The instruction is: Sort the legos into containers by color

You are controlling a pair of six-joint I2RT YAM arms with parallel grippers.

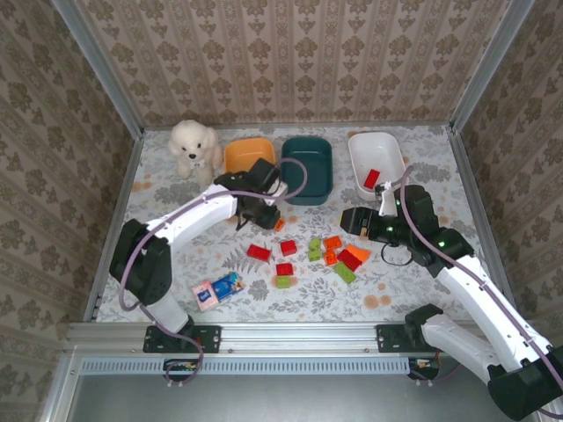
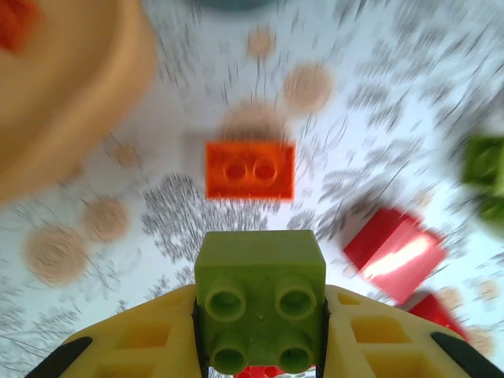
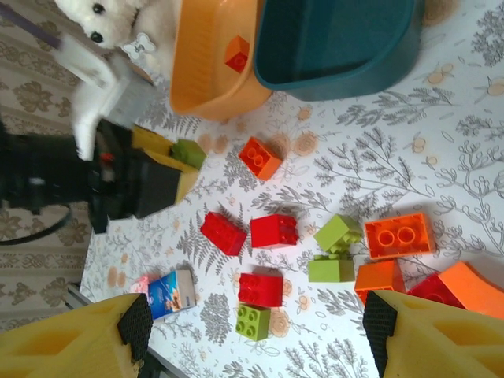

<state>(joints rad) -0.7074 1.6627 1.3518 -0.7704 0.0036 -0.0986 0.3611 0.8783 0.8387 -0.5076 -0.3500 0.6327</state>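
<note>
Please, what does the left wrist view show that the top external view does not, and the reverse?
From the left wrist: a lime green lego clamped in the left gripper, studs facing the camera. From the top: the white tub holding a red lego, the plush dog, the packet. In both: the orange tub and an orange lego on the table near it.

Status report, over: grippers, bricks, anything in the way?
Left gripper shut on lime brick, orange brick just ahead on table. Right gripper open above loose bricks. Teal tub holds no bricks yet.
</note>
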